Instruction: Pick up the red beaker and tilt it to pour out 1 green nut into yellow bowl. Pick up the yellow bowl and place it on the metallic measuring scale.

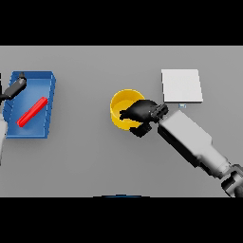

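On the grey surface (95, 161) a blue tray (45, 80) holds the red beaker (32, 112), lying flat, with the left hand (16, 85) above its corner, fingers unclear. The unmarked metallic scale (182, 85) sits right of the yellow bowl (121, 102). The right hand (140, 113) curls over the bowl's rim, not yet gripping it.

Bare table (85, 156) between blue tray (47, 85) and yellow bowl (119, 102).

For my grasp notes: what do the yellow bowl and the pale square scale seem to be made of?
Yellow bowl: probably plastic, with uniform matte colour and no glints. The right hand covers part of it. Scale: a flat, pale grey-white plate that could be brushed metal or plastic; no reflections show which.
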